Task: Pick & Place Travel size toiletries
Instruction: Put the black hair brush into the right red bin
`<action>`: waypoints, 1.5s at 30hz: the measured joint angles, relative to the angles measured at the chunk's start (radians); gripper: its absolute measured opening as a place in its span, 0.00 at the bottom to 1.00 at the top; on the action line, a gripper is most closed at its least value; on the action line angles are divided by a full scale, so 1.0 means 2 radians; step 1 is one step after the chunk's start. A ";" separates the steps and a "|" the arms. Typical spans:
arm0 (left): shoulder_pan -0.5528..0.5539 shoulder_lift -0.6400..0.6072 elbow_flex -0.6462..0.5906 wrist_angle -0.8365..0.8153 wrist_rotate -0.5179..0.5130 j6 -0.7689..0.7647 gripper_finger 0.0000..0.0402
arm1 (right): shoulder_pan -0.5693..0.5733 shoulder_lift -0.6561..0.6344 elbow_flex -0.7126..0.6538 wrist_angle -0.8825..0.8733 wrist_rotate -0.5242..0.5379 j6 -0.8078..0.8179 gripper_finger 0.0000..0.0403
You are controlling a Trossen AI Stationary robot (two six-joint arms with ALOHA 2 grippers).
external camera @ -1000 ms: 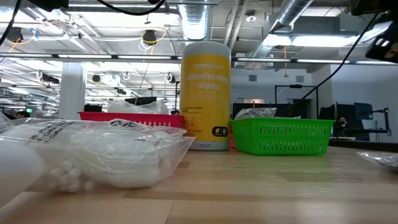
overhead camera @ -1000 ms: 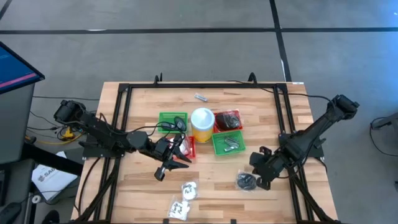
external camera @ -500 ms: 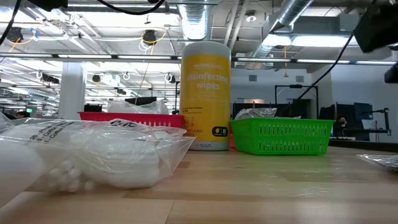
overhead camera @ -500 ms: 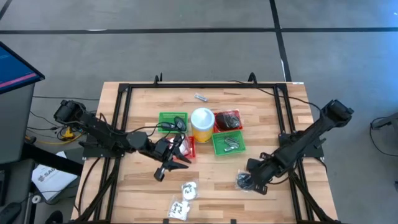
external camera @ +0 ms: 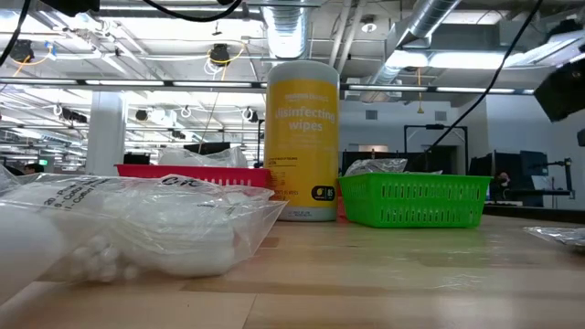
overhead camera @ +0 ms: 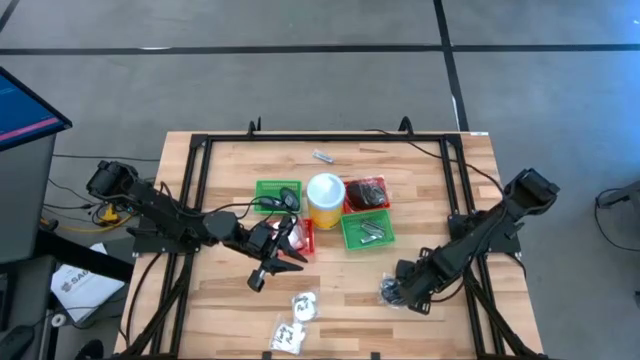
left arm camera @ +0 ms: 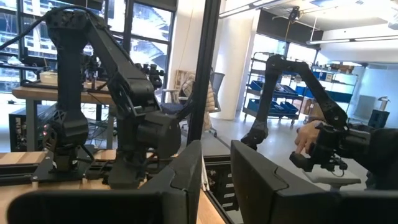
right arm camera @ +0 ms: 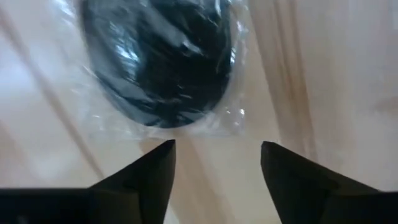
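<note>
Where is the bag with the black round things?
The clear bag of black round pieces lies on the wooden table, on its right side in the high view, below the green basket. The right gripper is right over it, jaws open.

two green mesh plastic baskets (overhead camera: 277, 193) (overhead camera: 367, 231) and two red mesh plastic baskets (overhead camera: 367, 193) (overhead camera: 304, 238) sit on the wooden counter (overhead camera: 220, 310). one yellow wipes canister with a white lid (overhead camera: 325, 199) stands among them. two white printed packets (overhead camera: 303, 306) (overhead camera: 287, 335) lie loose. one clear bag of dark round pieces (right arm camera: 158, 59) lies just ahead of the right arm's two dark fingers (right arm camera: 152, 174). one small silvery piece (overhead camera: 322, 156) lies apart.
</note>
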 joint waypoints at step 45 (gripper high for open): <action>0.000 0.000 0.000 0.000 0.000 0.001 0.19 | -0.013 0.055 0.001 0.131 0.045 -0.088 0.40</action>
